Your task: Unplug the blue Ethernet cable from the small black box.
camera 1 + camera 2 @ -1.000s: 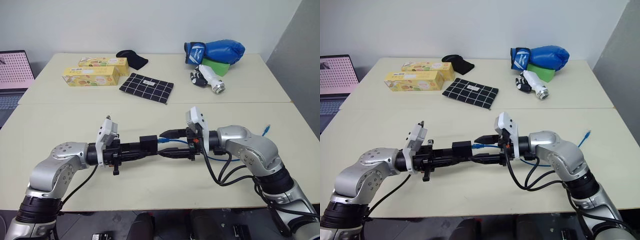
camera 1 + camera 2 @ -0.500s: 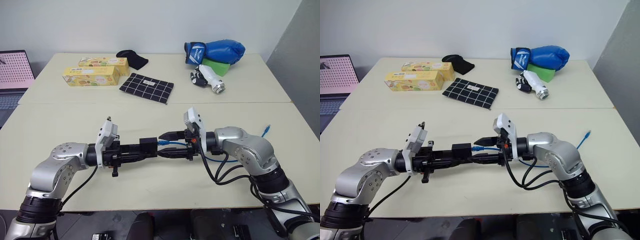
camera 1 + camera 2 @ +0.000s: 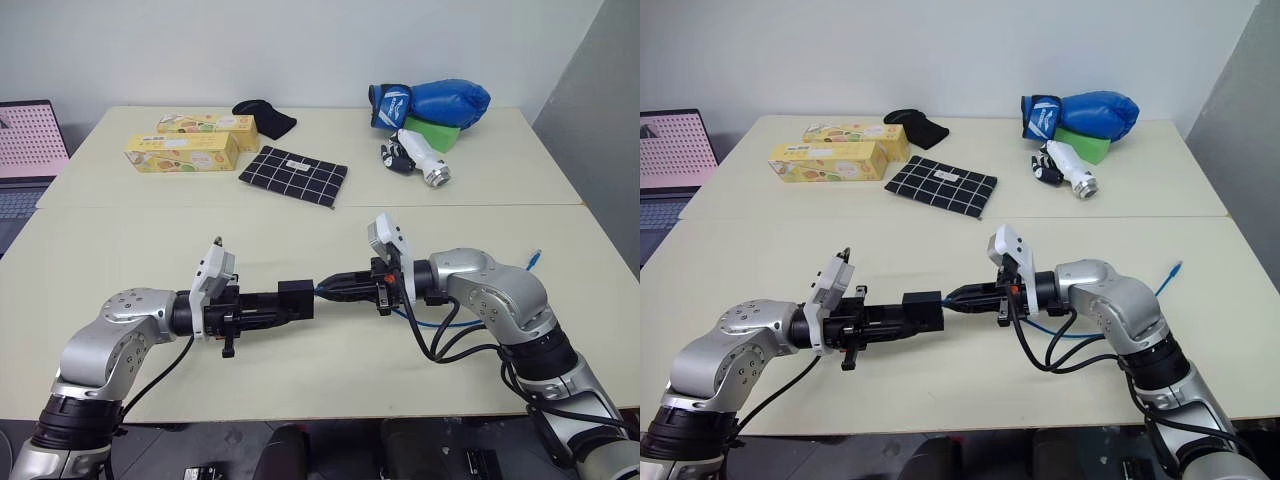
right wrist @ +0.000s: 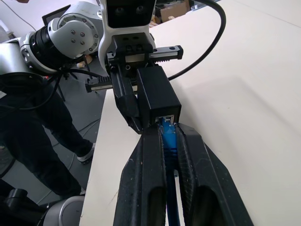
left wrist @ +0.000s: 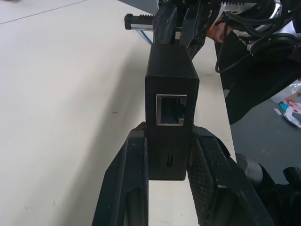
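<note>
While the left end effector [image 3: 268,305] grasps the small black box [image 3: 296,297] above the bench [image 3: 320,240], the right end effector [image 3: 335,289] pinches the blue Ethernet cable [image 4: 168,135] at its plug.

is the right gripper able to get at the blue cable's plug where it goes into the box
Yes, it looks so: the right gripper is shut on the blue Ethernet cable just behind its plug, right at the small black box, which the left gripper holds.

Head cameras look down; wrist cameras closely face the small black box [image 5: 171,94].
</note>
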Available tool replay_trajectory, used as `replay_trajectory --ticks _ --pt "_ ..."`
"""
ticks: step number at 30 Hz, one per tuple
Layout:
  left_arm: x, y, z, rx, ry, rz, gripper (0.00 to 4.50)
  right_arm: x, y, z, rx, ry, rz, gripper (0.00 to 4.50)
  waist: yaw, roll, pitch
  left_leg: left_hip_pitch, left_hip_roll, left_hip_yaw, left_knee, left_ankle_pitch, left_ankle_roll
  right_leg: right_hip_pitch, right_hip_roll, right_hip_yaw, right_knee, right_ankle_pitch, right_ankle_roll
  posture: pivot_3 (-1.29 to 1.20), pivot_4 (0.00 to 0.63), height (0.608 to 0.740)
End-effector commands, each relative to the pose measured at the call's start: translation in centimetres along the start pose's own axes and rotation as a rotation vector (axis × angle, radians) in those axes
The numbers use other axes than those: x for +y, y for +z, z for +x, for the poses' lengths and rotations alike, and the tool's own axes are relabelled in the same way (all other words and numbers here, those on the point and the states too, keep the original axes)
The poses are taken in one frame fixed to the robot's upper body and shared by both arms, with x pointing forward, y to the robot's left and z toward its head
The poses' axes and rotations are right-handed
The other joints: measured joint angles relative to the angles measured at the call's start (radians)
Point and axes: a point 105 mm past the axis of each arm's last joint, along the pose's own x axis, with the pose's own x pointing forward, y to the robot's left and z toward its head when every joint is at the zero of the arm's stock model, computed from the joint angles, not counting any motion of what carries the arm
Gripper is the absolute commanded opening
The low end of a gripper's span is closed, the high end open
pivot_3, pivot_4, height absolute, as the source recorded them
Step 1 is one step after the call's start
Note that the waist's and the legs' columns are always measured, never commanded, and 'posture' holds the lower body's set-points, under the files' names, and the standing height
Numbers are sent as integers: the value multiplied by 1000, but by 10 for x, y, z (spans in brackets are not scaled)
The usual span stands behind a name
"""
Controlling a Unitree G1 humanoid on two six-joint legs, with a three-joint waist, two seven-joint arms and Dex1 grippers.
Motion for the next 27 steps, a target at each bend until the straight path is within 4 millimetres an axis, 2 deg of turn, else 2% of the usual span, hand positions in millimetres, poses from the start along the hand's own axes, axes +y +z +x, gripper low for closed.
replay_trajectory --ticks 1,8,13,20,23,27 --pt "-3 9 3 -20 -17 37 783 5 8 1 1 23 -48 62 0 0 0 0 0 0 0 0 0 0 0 0 0 0 0 0 150 740" --pt "-4 9 1 -25 -16 38 783 3 3 -2 26 19 -59 62 0 0 0 0 0 0 0 0 0 0 0 0 0 0 0 0 150 740" --pt "3 11 -9 -32 36 47 783 -10 -9 -22 84 -28 -37 59 0 0 0 0 0 0 0 0 0 0 1 0 0 0 0 0 150 740" --pt "7 6 -24 -21 108 41 783 -23 -15 -41 105 -102 -21 32 -4 0 0 0 0 0 0 0 0 0 1 0 0 0 0 0 150 740" --pt "6 2 -29 -12 140 34 783 -42 -15 -53 91 -213 -34 32 -4 0 0 0 1 0 0 0 0 0 0 0 0 0 0 0 150 740" --pt "8 1 -31 -4 185 30 783 -88 -20 -82 99 -470 -68 32 -1 0 0 0 1 1 0 0 0 0 0 0 0 0 0 0 150 740"
